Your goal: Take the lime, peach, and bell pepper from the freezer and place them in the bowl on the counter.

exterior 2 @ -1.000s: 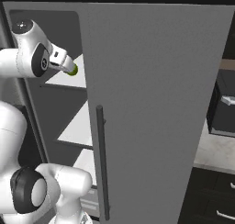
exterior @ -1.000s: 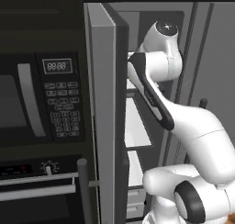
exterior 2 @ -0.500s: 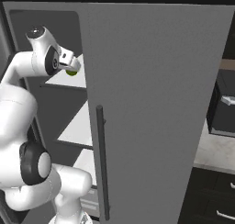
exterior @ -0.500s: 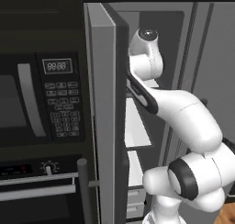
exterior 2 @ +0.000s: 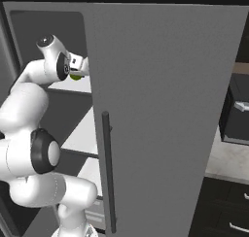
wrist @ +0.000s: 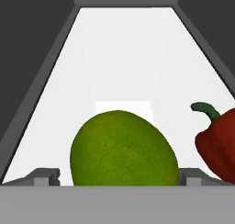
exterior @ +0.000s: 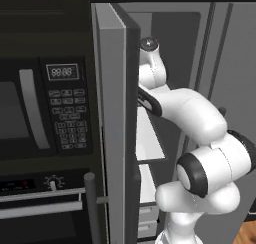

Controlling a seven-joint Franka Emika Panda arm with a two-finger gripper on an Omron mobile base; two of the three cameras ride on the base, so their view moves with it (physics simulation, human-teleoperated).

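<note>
My gripper (wrist: 118, 184) is inside the freezer (exterior 2: 160, 76), at the upper shelf (wrist: 124, 58). The lime (wrist: 123, 148) sits directly between my fingers; I cannot tell if they press it or stay apart. Just beside the lime, on its right in the hand view, is the red pepper (wrist: 216, 142) with its green stem. Behind them the white shelf runs to the back wall.

The 2 base views look from behind the arm at the open freezer (exterior: 116, 113), sharing its white shelves. The hand view sits close above 1 shelf (wrist: 124, 53).
</note>
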